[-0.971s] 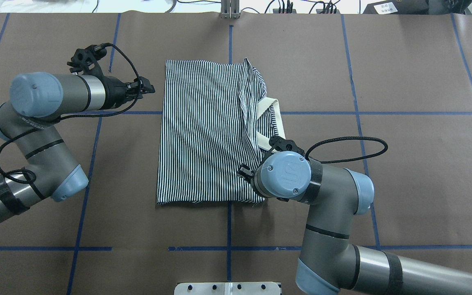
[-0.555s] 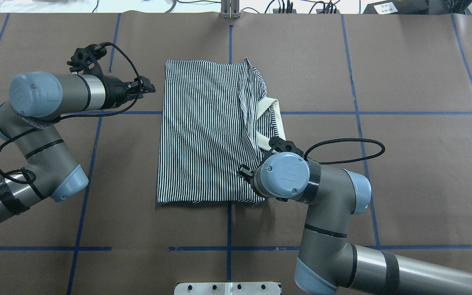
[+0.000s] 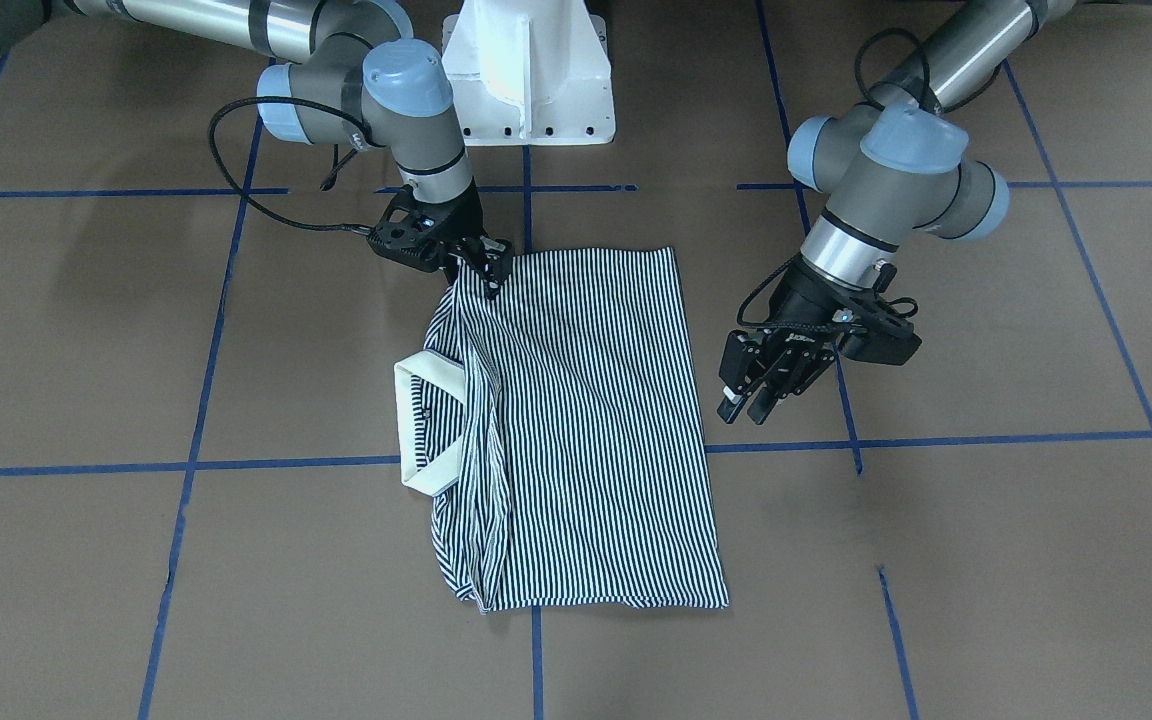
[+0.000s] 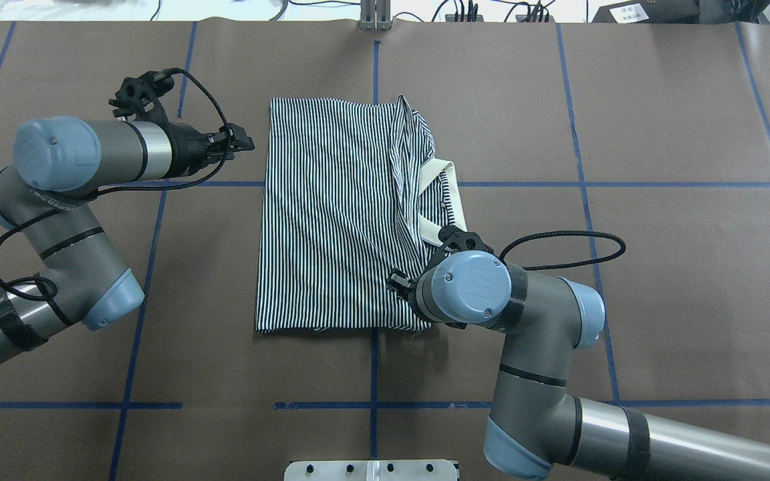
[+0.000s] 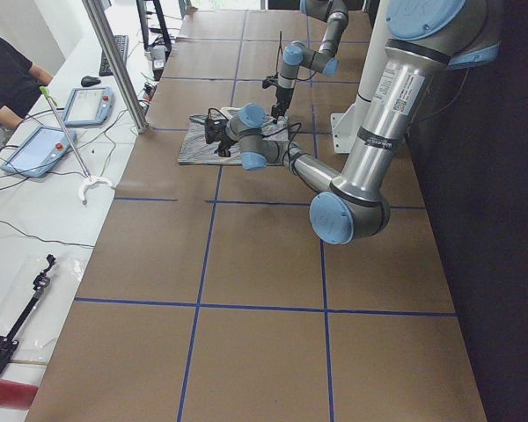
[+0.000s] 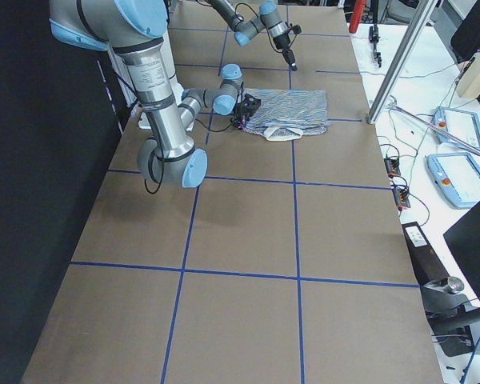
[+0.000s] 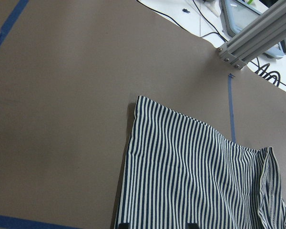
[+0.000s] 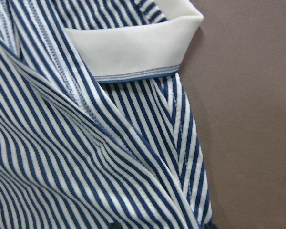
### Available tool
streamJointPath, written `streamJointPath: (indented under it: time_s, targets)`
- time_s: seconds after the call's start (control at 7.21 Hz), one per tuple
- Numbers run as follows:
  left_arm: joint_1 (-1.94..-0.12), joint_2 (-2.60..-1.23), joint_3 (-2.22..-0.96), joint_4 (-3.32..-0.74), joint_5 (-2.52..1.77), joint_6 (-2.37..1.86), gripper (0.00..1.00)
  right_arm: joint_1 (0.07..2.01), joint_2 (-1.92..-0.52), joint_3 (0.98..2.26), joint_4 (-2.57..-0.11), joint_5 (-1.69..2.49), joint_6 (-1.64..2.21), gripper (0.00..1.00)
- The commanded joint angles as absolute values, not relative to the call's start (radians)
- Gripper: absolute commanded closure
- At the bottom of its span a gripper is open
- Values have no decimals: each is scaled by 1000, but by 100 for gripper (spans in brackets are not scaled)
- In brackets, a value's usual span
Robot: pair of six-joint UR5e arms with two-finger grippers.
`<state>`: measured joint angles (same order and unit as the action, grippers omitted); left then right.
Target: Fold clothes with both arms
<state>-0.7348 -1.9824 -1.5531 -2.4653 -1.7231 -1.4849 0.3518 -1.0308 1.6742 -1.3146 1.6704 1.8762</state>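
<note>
Right gripper down on a half-folded shirt

The right gripper (image 3: 489, 280) rests on the shirt's (image 4: 331, 220) edge nearest the robot. In its wrist view its two tips look spread, with stripy cloth between them, so I think it has not pinched yet. The left gripper (image 3: 744, 406) is spread too and hangs just beside the shirt's other side, holding nothing. The shirt lies in the middle of the surface (image 4: 625, 267). It looks like a neat long shape, with the sides tucked in. The cream collar (image 3: 416, 420) pokes out. I think more folds are left.
</note>
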Motion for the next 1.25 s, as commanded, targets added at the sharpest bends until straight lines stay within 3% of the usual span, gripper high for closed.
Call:
streamJointPath:
  time_s: [0.0,0.83,1.11]
  targets:
    - [-735,-1982,-1558,-2465,-1723,-1485,49,354,-1035,1701,-1321,1671,1878,100]
    - [-729,-1974,-1589,-2464,-1724,-1535,49,356,-1074,1776,-1322,1671,1876,100]
    - [-534,-1829,-1841,-2355,-1628,-1746,44,356,-1081,1793,-1322,1669,1876,100]
